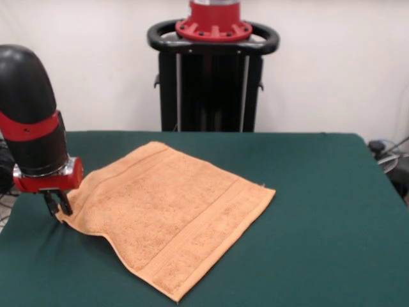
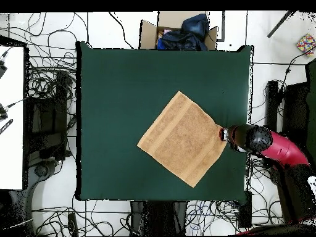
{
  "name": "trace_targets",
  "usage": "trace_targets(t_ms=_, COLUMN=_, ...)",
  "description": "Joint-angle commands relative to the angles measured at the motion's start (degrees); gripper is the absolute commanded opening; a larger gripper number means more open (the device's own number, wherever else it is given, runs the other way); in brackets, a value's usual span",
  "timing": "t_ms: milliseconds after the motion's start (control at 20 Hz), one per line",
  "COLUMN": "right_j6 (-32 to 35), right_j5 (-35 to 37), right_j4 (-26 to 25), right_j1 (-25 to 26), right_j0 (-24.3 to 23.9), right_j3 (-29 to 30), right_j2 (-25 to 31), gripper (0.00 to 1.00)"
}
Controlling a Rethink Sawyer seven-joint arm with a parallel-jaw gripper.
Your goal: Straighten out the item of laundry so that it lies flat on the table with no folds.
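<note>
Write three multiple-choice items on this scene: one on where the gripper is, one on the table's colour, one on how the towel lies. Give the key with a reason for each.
1. Where is the gripper against the towel?
A. At one corner of it
B. Over its middle
C. Far off, above bare table

2. What colour is the table cover?
A. Grey
B. Dark green
C. White

3. How does the towel lie?
A. Rolled into a tube
B. Folded in half
C. Spread open, with the corner at the gripper raised a little

Key:
1 A: in both views the gripper meets the towel at a corner, near the table's edge.
2 B: the cloth is dark green all round the towel in both views.
3 C: the overhead view shows a full square outline, and the front view shows the edge by the gripper lifted off the table.
</note>
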Motion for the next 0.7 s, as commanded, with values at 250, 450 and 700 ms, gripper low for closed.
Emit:
trace_targets(t_ms=250, right_j6=-11.6, right_j5=0.5, right_j4=-5.4, right_j1=3.3, right_j0=-0.4, right_j3=-6.3, right_j2=4.4, gripper=0.00)
trace_targets(t_ms=450, right_j6=-11.9, right_j5=0.8, right_j4=-5.5, right_j1=3.3, right_j0=-0.4, right_j3=-6.8, right_j2=4.5, gripper=0.00)
trace_targets(t_ms=700, right_j6=-12.9, right_j5=1.7, right_j4=-5.4, right_j1=3.7, right_j0=-1.0, right_j3=-8.0, right_j2=4.7, gripper=0.00)
